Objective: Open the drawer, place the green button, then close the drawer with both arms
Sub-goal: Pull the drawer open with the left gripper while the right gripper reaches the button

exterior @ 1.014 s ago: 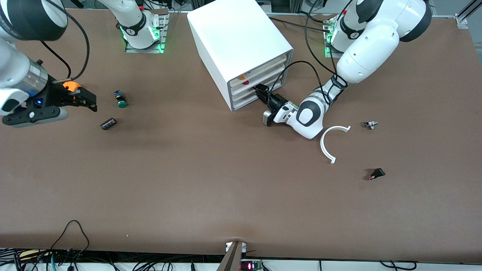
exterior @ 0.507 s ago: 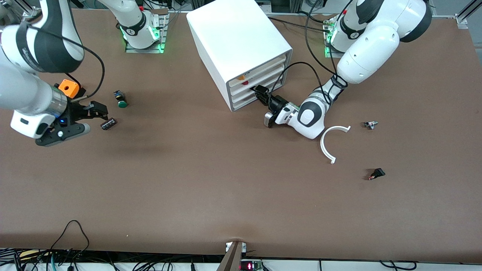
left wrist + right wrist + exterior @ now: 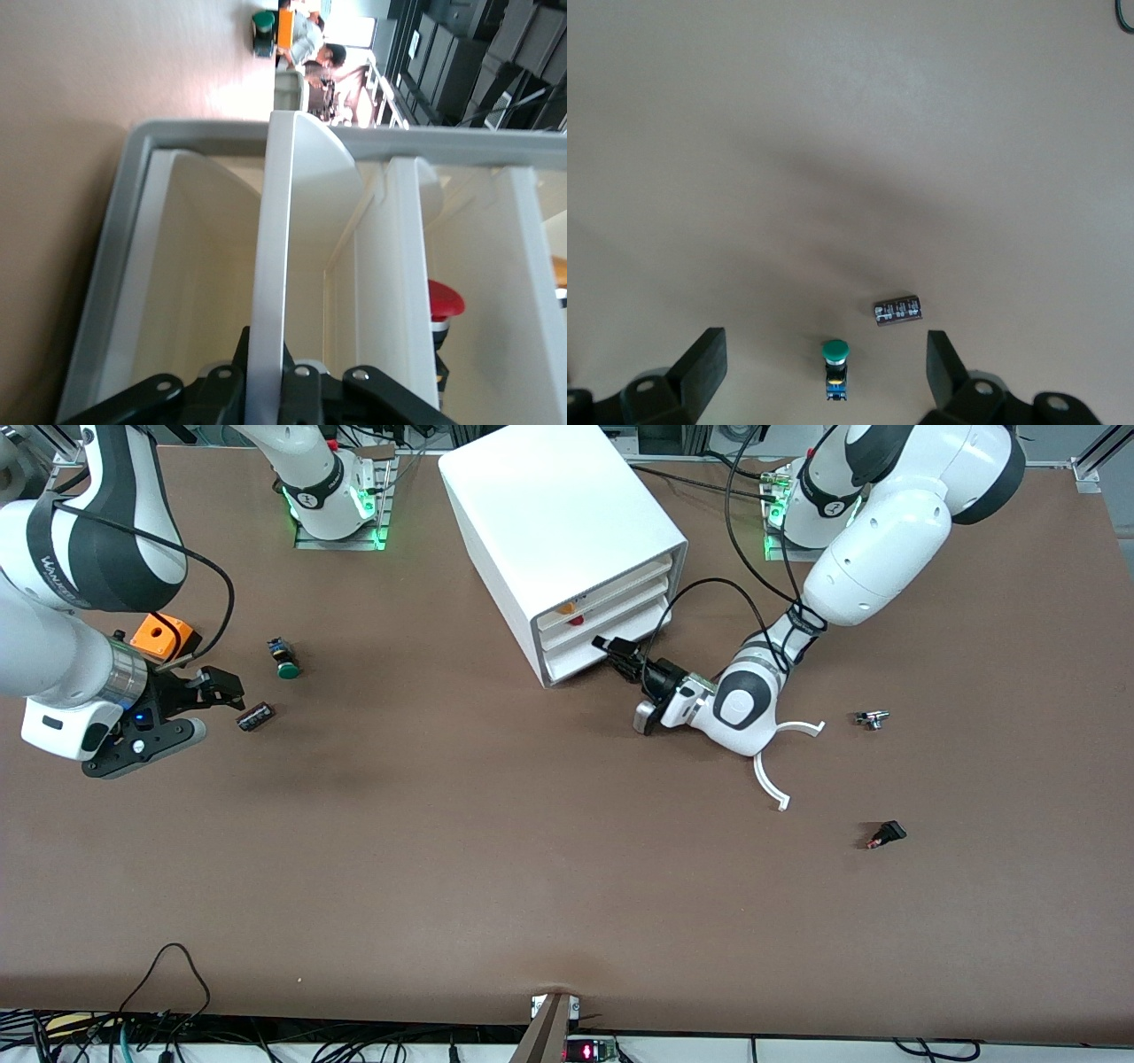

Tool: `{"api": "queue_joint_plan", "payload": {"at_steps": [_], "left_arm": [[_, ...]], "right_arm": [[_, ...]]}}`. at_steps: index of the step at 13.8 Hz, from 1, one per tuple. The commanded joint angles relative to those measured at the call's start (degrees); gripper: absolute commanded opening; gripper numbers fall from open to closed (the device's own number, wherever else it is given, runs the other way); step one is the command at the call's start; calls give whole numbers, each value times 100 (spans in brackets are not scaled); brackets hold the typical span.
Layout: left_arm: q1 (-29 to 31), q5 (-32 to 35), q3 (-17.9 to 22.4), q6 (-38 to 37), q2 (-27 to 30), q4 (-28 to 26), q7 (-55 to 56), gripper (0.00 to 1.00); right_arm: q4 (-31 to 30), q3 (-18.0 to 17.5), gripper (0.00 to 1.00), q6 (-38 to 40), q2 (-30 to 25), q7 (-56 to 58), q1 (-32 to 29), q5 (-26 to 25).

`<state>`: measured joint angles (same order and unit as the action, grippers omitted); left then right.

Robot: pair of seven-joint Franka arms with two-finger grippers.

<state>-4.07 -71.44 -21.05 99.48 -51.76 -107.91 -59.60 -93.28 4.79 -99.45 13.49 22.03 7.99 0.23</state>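
The big white cabinet (image 3: pixel 549 514) stands at the middle of the table's robot side. My left gripper (image 3: pixel 609 645) is shut on the front lip of the lowest drawer (image 3: pixel 580 657), which is pulled out a little. In the left wrist view the fingers (image 3: pixel 221 390) clamp that white lip (image 3: pixel 270 266). The green-capped button (image 3: pixel 285 661) lies on the table toward the right arm's end. My right gripper (image 3: pixel 221 688) is open and empty, over the table close to the button. In the right wrist view the button (image 3: pixel 834 365) lies between the open fingers (image 3: pixel 704 359).
A dark stubby cylinder (image 3: pixel 255 716) lies beside the right gripper, also in the right wrist view (image 3: pixel 897 311). An orange cube (image 3: pixel 159 636) sits on the right arm. A white arc (image 3: pixel 769 766), a small metal part (image 3: pixel 873 719) and a black part (image 3: pixel 886 834) lie toward the left arm's end.
The right arm has come down toward the dark cylinder and the button. The left hand has drawn back a little from the cabinet with the drawer front.
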Motion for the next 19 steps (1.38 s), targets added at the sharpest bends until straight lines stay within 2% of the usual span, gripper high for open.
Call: {"api": "queue_joint_plan", "payload": {"at_steps": [1, 4, 8, 12, 14, 15, 16, 19], "left_arm": [[178, -406, -31, 335, -1, 60, 106, 0], [293, -406, 56, 335, 26, 60, 150, 0], [441, -406, 197, 326, 52, 68, 150, 0], [679, -406, 197, 326, 61, 77, 150, 0], [714, -406, 197, 326, 61, 77, 150, 0], [706, -406, 197, 326, 61, 68, 185, 29], [688, -406, 197, 326, 52, 16, 325, 99], [741, -345, 259, 300, 227, -90, 667, 100]], "right_arm": [[38, -30, 100, 180, -4, 118, -52, 74], [-84, -22, 100, 145, 13, 501, -61, 83], [-890, 241, 100, -222, -258, 1039, -79, 92], [-3418, 558, 100, -2135, -1303, 1401, -79, 92], [-4274, 733, 100, -2736, -1454, 1401, -79, 92], [-4530, 734, 100, -2851, -1455, 1401, -79, 92], [-4750, 734, 100, -3000, -1472, 1392, -79, 92], [-5435, 734, 100, -3710, -1499, 1322, -79, 92]]}}
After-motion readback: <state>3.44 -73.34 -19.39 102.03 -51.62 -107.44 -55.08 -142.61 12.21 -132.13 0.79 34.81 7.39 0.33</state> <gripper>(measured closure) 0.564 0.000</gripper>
